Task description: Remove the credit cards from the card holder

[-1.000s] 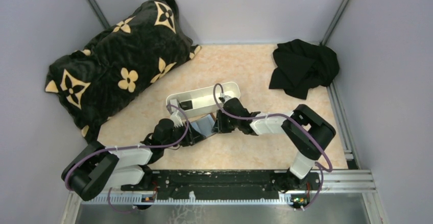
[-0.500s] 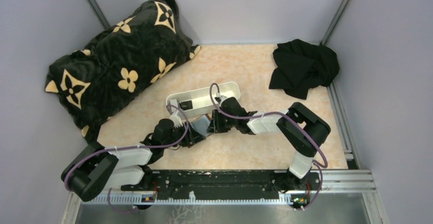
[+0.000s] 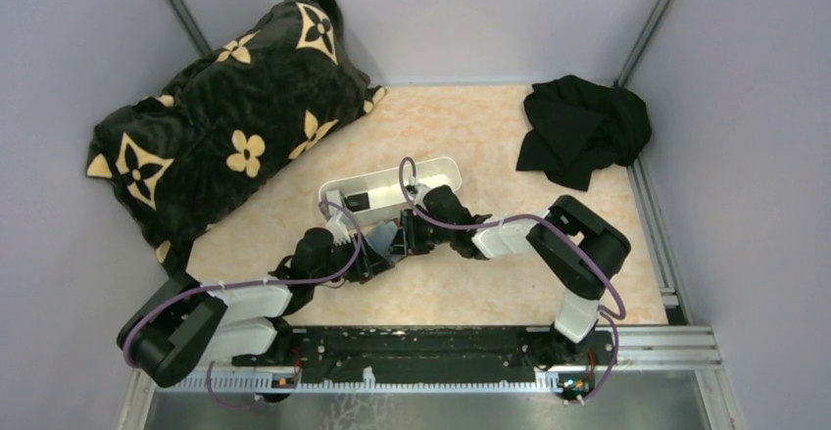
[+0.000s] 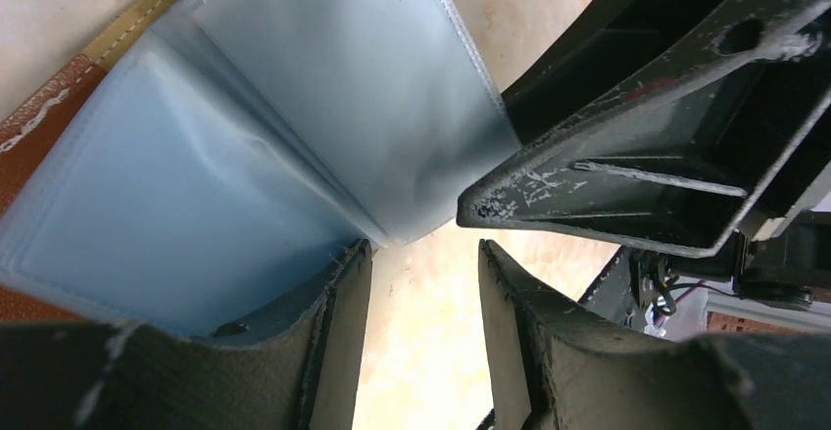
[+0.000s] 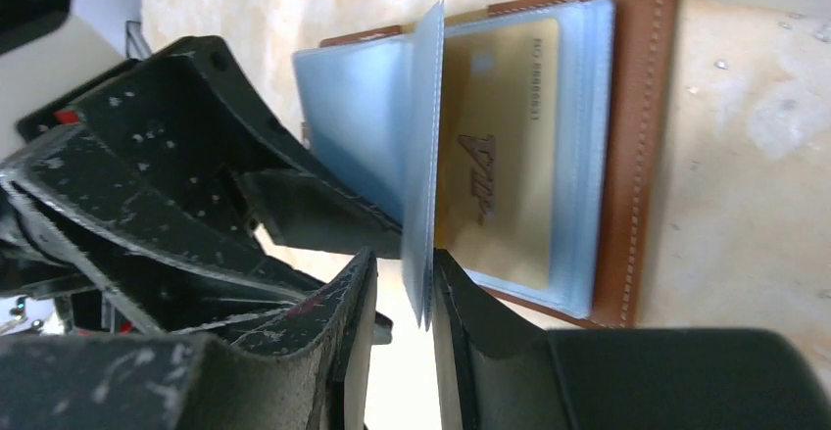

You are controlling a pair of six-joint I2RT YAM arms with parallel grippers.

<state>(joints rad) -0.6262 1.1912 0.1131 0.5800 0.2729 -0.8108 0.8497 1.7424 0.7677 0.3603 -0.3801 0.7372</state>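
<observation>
Left gripper, jaws apart, pins the open card holder to the bench. Right gripper, jaws narrowly apart, straddles a raised pocket leaf, apparently exposing a gold credit card sleeved just beyond.

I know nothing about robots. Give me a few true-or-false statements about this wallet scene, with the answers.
1. The brown leather card holder lies folded shut. False: it lies open, blue-grey sleeves showing.
2. A gold card sits inside one sleeve. True.
3. The left gripper pinches a card. False: its fingers stand apart, with bare table between them.
4. The fingers of the right gripper straddle one upright sleeve page. True.
5. A crumpled black cloth lies at the table's far right corner. True.
</observation>
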